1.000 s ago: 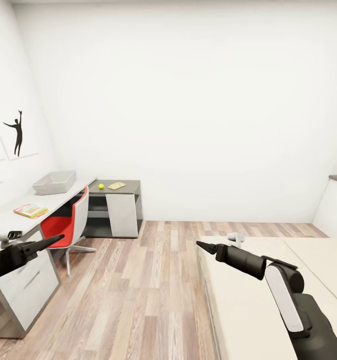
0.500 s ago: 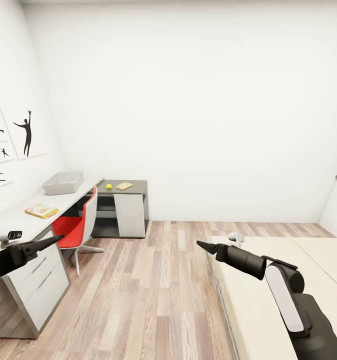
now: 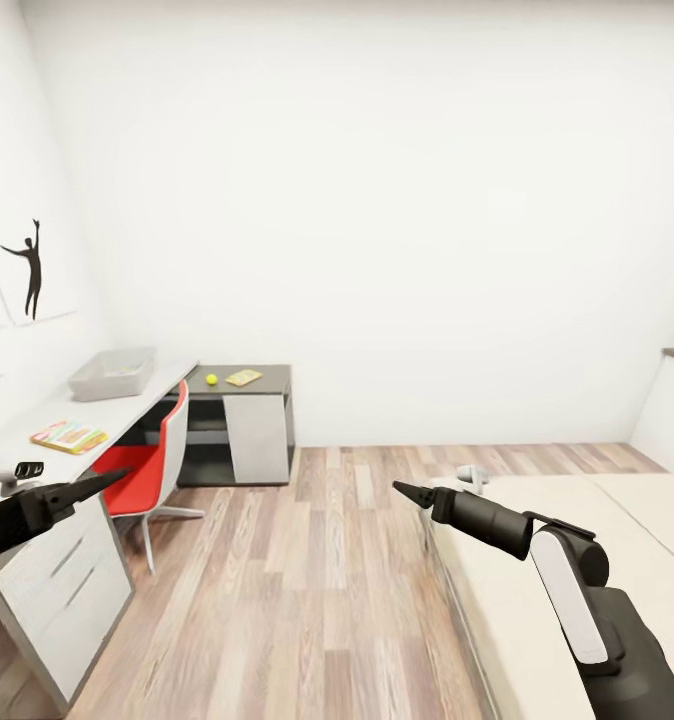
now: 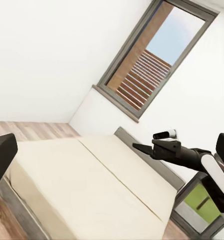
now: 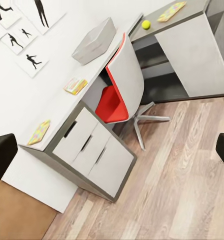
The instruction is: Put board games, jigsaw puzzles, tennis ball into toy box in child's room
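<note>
The toy box [image 3: 111, 374] sits at middle left on the table [image 3: 37, 455], a board game [image 3: 69, 436] nearer; the tennis ball [image 3: 211, 379] and a jigsaw puzzle [image 3: 243, 377] lie beyond. Bed [image 3: 567, 560] lower right. Both tools, left [image 3: 117, 476] and right [image 3: 400, 489], hold nothing, tips spread wide open.

Table [image 3: 37, 455]: long pale desk along the wall, white drawers at its near end, joined at the far end to a lower dark grey side unit [image 3: 262, 378]. Toy box [image 3: 111, 374] sits at the desk's far end, a flat colourful rectangle [image 3: 69, 437] mid-length near the front edge, a jigsaw puzzle [image 5: 39, 132] at the near corner above the drawers. Side unit top carries the tennis ball [image 3: 211, 379] and another flat multicolour piece [image 3: 243, 377] just beside it, apart. Bed [image 3: 567, 510]: plain beige mattress. Wood-plank floor [image 3: 307, 580] between table and bed.
</note>
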Controlling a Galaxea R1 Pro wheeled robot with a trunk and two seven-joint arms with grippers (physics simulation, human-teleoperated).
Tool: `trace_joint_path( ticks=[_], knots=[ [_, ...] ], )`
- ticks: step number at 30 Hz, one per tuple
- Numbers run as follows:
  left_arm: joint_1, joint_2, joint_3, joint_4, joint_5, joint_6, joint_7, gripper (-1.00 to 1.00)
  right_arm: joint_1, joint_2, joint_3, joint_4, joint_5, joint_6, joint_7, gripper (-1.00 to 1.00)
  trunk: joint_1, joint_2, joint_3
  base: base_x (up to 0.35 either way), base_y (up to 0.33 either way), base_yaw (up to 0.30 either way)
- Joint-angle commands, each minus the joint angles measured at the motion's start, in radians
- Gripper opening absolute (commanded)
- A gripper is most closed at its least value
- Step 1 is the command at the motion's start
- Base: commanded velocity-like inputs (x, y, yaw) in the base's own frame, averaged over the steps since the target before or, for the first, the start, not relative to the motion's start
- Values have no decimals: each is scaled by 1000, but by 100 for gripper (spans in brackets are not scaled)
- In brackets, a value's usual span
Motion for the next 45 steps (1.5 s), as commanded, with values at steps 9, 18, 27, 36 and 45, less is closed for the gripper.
trace_joint_path(
  ticks=[9, 18, 27, 36, 45],
  knots=[
    [1, 5, 6, 0, -1, 11, -5, 100, -1, 0, -1, 0, 1, 6, 4, 100, 1, -1, 1, 241, 148, -257],
    [0, 5, 11, 0, 0, 11, -5, 100, -1, 0, -1, 0, 1, 6, 4, 100, 1, -1, 5, 63, 15, -275],
    [1, 9, 12, 0, 0, 11, -5, 100, -1, 0, -1, 0, 1, 6, 4, 100, 1, -1, 8, -16, 112, -277],
    [1, 10, 13, 0, 1, 11, -5, 100, -1, 0, -3, 0, 1, 6, 4, 100, 1, -1, 12, -37, 146, -277],
    [0, 10, 13, 0, 1, 11, -5, 100, -1, 0, -3, 0, 1, 7, 4, 100, 1, -1, 17, -2, 56, -277]
  ],
)
